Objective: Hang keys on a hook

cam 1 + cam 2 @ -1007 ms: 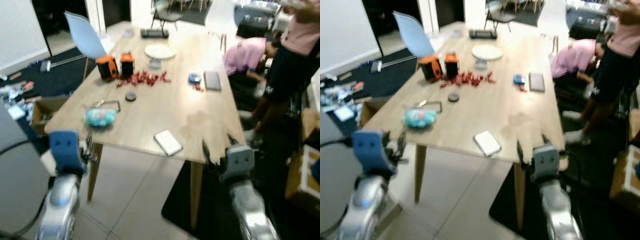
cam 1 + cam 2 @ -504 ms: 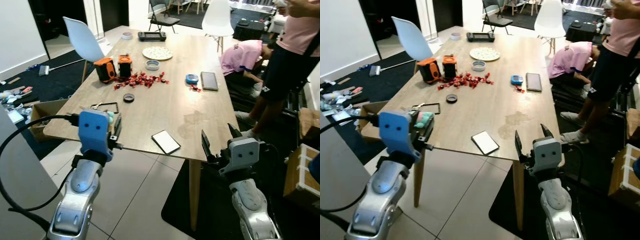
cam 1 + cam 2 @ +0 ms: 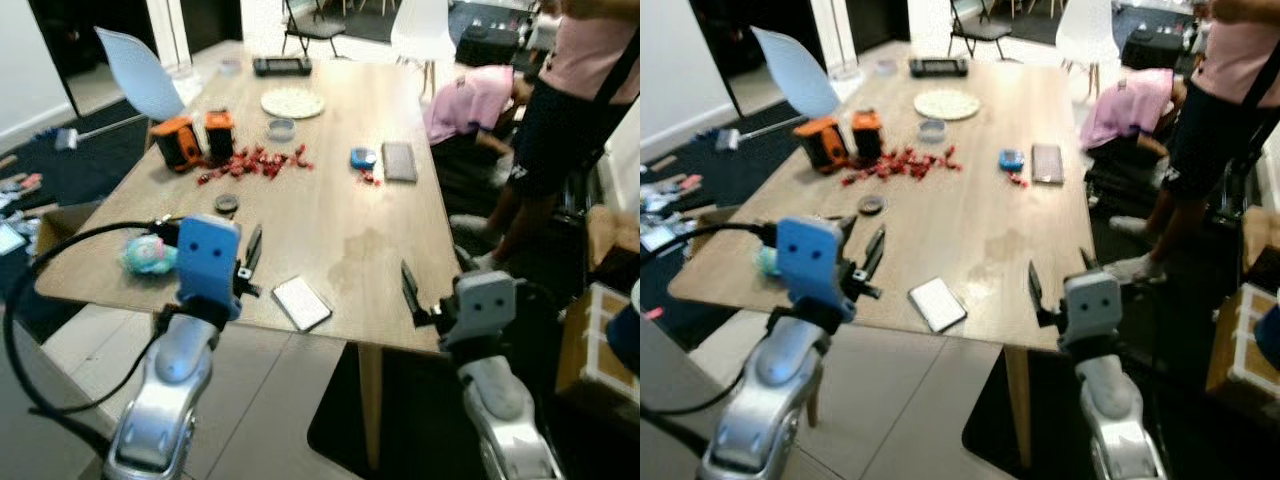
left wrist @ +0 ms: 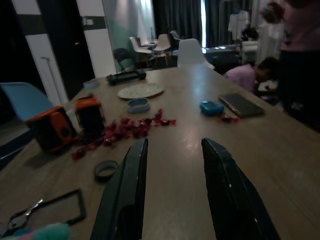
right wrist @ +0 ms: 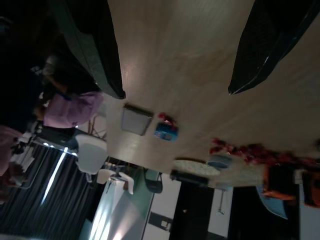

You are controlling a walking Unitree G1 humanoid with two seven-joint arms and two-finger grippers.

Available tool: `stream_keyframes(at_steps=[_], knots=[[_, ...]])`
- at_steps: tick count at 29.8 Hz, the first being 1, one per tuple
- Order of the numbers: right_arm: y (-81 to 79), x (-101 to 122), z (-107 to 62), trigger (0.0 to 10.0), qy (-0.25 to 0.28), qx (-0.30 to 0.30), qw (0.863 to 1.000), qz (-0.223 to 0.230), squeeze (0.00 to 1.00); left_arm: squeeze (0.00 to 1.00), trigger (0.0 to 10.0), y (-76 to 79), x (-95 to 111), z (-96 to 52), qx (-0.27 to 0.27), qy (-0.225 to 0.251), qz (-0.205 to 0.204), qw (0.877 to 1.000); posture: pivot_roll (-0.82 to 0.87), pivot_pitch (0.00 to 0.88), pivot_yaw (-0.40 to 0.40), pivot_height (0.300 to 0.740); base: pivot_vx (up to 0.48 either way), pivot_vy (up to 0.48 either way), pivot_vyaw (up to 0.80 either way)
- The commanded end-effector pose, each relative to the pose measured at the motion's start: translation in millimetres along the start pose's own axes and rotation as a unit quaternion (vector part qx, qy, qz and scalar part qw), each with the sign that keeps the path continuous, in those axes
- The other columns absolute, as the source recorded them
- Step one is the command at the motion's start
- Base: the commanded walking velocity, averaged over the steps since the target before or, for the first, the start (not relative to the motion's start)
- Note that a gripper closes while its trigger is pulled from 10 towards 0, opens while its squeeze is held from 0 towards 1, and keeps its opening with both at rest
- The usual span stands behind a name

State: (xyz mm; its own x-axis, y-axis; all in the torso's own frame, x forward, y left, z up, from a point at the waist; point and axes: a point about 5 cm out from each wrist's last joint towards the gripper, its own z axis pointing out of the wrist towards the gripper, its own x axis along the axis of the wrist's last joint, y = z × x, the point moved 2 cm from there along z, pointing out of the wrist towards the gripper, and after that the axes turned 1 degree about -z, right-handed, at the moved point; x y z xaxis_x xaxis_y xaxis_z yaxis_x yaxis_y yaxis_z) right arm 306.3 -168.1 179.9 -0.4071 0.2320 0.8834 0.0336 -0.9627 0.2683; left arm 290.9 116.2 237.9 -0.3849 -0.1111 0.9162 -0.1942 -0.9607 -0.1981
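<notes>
Left wrist view shows the keys (image 4: 22,218) lying untouched on the desk (image 4: 175,135), near its edge, while the left claw (image 4: 172,195) and right claw (image 5: 190,55) hover with fingers apart and empty, so picking up and hanging both remain, I judge.

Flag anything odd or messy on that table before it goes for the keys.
Red wrapped sweets lie scattered loose across the table beside two orange boxes, with a couple of strays near the blue item. A white phone sits askew close to the near edge. A darker patch marks the wood mid-table, maybe a stain.
</notes>
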Motion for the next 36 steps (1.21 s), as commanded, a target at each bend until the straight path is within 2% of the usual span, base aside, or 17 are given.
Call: stream_keyframes(at_steps=[1,6,13,29,32,34,36], knots=[[-6.3,0,-2.0,10.0,-0.005,0.010,1.000,0.006,0.00,0.00,10.0,-2.4,-4,-2.7,0.007,-0.012,0.005,1.000,0.12,0.160,-0.027,0.740,0.319,-0.356,0.00],[-6.4,0,-2.8,10.0,-0.007,0.010,1.000,0.006,0.00,0.00,10.0,-5.0,-7,-2.8,0.016,-0.025,0.009,1.000,0.12,0.162,-0.025,0.740,0.380,-0.287,0.00],[-6.2,0,-3.7,10.0,-0.010,0.010,1.000,0.007,0.00,0.00,10.0,-7.0,-12,-3.6,0.024,-0.043,0.011,0.999,0.12,0.164,-0.024,0.740,0.369,0.000,0.00],[-8.3,0,-1.8,10.0,-0.012,0.014,1.000,0.009,0.00,0.00,10.0,-9.5,-18,-3.9,0.032,-0.063,0.013,0.997,0.12,0.154,-0.023,0.740,0.000,0.000,0.00],[-13.3,0,0.9,10.0,-0.014,0.024,1.000,0.009,0.00,0.00,10.0,-18.7,-25,-1.5,0.049,-0.095,0.039,0.994,0.12,0.151,-0.021,0.740,0.000,0.000,0.00],[-20.1,-2,3.7,10.0,-0.021,0.041,0.999,0.006,0.00,0.00,10.0,-29.9,-35,0.5,0.056,-0.134,0.058,0.988,0.12,0.150,-0.019,0.740,0.000,0.000,0.00],[-22.1,-3,4.7,10.0,-0.024,0.046,0.999,0.004,0.00,0.00,10.0,-33.0,-38,1.1,0.056,-0.145,0.061,0.986,0.12,0.150,-0.018,0.740,0.000,0.000,0.00]])
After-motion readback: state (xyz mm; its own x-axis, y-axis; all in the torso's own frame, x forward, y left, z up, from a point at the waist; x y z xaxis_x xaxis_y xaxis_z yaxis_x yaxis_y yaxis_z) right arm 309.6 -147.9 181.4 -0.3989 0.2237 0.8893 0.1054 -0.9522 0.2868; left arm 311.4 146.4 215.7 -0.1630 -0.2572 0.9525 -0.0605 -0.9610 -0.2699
